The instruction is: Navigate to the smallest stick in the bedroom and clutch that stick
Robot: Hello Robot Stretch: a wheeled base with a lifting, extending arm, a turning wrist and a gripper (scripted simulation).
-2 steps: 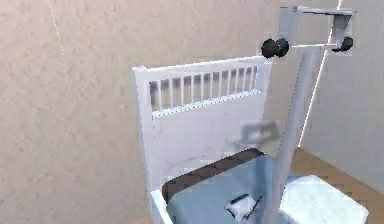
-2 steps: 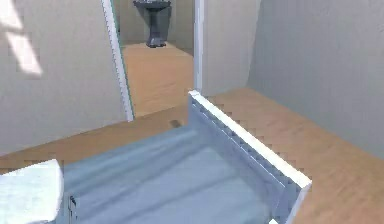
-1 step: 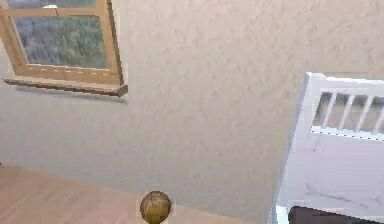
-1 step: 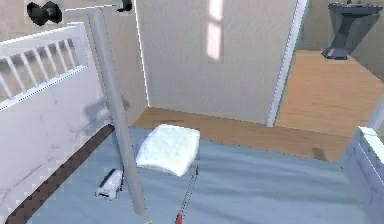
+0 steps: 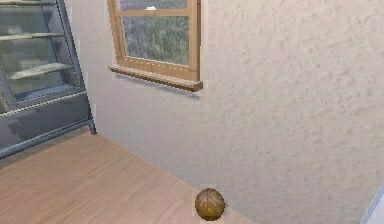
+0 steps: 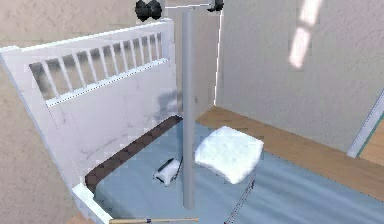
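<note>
We log: wood-framed window [image 5: 155, 40] | brown ball [image 5: 209, 204] on wooden floor [image 5: 90, 185] | grey shelf unit [image 5: 35, 60] | white headboard [image 6: 95, 75] | white pillow [image 6: 228, 152] on bed [image 6: 300, 195]

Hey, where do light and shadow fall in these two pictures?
Forward view: soft, even light across the textured beige wall and the round brown ball. Arm side view: slanted bright patches high on the pale wall, and a grey shadow on the white slatted headboard.
</note>
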